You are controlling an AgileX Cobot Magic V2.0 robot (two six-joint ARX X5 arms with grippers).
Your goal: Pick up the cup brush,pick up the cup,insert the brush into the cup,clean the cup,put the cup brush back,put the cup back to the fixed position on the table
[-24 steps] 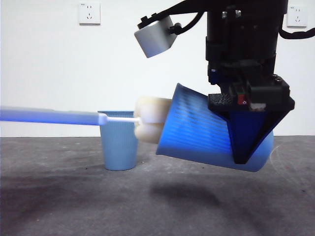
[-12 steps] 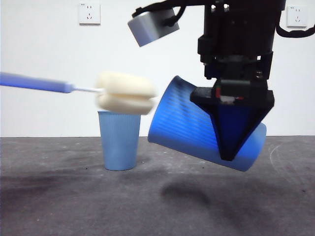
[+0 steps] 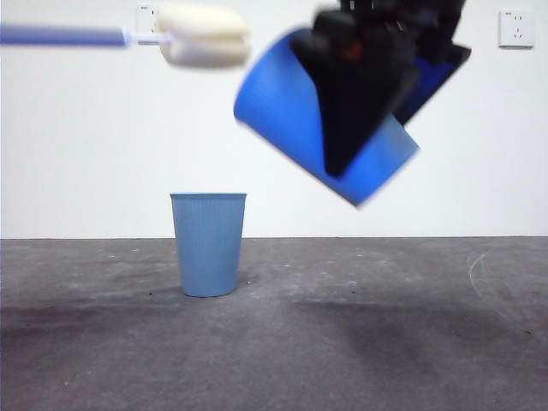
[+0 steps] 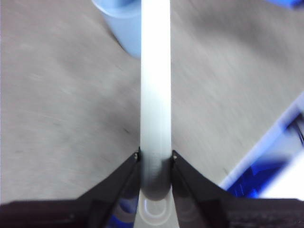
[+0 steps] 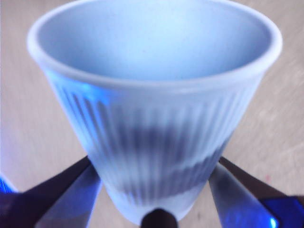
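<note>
Aloft, cup: the cup (image 3: 282,111) hangs high over the table (image 3: 385,342), tilted, its mouth turned toward the brush and its base down and away; the front view blurs it.
Right gripper: the right gripper (image 5: 154,199) clamps the cup's ribbed wall near the base, a jaw on each side; in the front view it (image 3: 360,77) shows as a dark wedge across the cup.
Brush: the brush (image 3: 201,36) lies level near the top of the front view, handle running off the side edge, sponge head just beside the cup's rim and outside it.
Left gripper: the left gripper (image 4: 155,164) is closed on the brush handle (image 4: 155,95), both jaws pressed against it.
Second cup: the second cup (image 3: 208,244) stands upright on the table, toward its far edge, below the sponge head and well apart from it.
Wall: sockets (image 3: 515,27) sit on the white wall.
Writing: no readable brand or label shows on either cup or the brush.
</note>
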